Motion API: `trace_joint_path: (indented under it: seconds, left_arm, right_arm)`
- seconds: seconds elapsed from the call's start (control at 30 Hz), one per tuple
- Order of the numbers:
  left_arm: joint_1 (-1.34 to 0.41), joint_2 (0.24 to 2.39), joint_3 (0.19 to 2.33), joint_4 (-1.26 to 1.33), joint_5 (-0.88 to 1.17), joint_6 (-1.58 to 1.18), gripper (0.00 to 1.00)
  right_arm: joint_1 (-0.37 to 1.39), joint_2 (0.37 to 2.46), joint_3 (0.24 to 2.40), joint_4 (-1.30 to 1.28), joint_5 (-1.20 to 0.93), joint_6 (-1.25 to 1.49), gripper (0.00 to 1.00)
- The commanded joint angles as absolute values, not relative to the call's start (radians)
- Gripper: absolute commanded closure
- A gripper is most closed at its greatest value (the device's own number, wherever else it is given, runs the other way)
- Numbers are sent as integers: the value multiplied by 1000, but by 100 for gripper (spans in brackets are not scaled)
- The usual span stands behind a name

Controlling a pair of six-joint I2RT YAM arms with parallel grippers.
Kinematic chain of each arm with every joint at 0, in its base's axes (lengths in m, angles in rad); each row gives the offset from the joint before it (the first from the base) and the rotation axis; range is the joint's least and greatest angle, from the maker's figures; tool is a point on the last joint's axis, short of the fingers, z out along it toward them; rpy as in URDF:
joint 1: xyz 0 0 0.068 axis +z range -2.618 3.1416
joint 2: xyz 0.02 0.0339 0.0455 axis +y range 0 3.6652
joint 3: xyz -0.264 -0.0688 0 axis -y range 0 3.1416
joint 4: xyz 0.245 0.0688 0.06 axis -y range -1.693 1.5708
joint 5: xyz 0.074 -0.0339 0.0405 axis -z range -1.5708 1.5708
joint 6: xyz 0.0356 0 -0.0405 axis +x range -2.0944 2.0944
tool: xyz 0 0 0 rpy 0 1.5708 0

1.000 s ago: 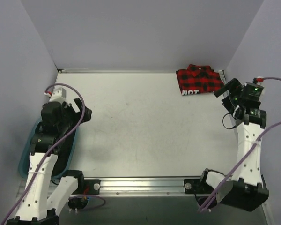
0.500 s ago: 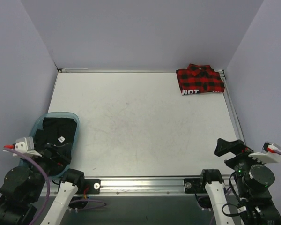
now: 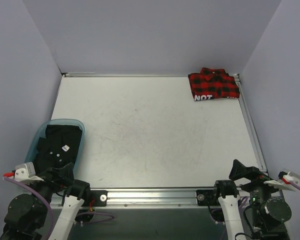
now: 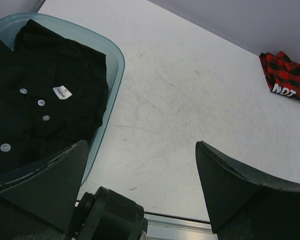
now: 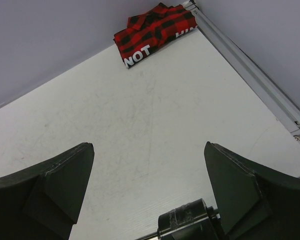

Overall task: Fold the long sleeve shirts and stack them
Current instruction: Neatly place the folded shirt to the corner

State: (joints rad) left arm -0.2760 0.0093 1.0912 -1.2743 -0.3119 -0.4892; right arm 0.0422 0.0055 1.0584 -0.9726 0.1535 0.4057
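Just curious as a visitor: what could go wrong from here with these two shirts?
The black shirt lies fairly flat in the blue tub, so the left gripper might drag the tub along when pulling it out. The folded red checked shirt sits tight in the far corner, so stacking there could nudge it open.

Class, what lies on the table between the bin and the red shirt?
Nothing: the top view shows bare table between bin and shirt.

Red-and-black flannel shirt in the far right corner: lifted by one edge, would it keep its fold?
Probably not: the flannel shirt looks like soft layered cloth, so it would likely droop and unfold. Pushed across the table, it would probably bunch, not slide.
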Motion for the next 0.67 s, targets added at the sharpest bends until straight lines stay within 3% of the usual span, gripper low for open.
trace_joint_path:
  seconds: [0.0,0.63]
  left_arm:
    - [-279,-55,1062,-1203,-331,-495,2]
    - [-278,-32,1057,-1203,-328,-492,3]
  right_arm:
    - [54,6,1049,-919,153,383,2]
    - [61,15,1040,-904,115,370,2]
